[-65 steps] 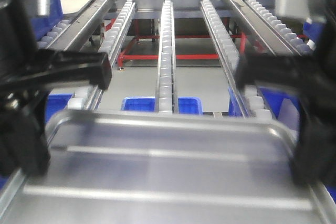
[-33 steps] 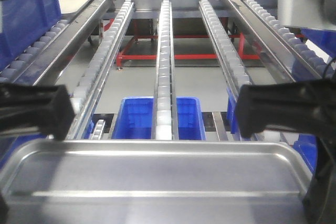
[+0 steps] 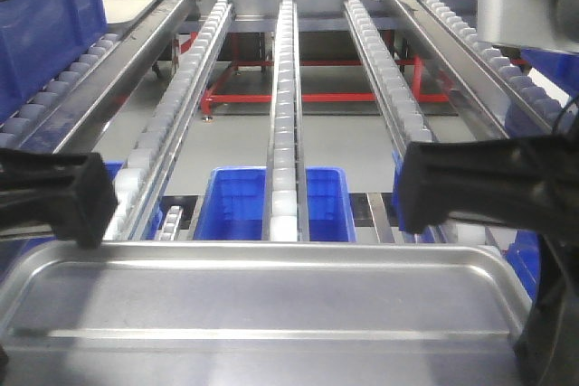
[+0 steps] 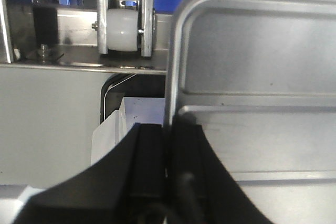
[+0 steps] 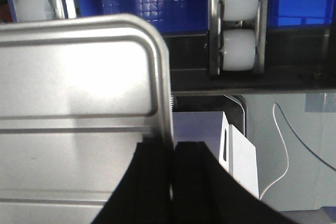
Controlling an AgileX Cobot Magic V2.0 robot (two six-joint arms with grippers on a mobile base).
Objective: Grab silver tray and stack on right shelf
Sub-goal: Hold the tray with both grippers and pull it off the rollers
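The silver tray (image 3: pixel 271 300) fills the bottom of the front view, level, with one raised rib showing across its floor. My left gripper (image 4: pixel 167 129) is shut on the tray's left rim (image 4: pixel 173 66). My right gripper (image 5: pixel 172 148) is shut on its right rim (image 5: pixel 164 87). In the front view both show as black blocks, left gripper (image 3: pixel 54 196) and right gripper (image 3: pixel 479 192), just above the tray's far corners. The right shelf (image 3: pixel 283 88) stretches away beyond the tray, with its rails of white rollers. The tray's far edge lies close to the nearest rollers (image 4: pixel 123 30).
A blue bin (image 3: pixel 237 205) sits under the middle roller rail. A tall blue crate (image 3: pixel 45 15) stands on the neighbouring rack at left, with a dull grey tray (image 3: pixel 127 6) behind it. A red frame (image 3: pixel 317 97) shows beneath. A white box (image 5: pixel 239 150) lies below the rack's front.
Over the second, the tray and both grippers dropped lower in the front view, uncovering more of the blue bin and roller rails. In the last half second they barely moved.
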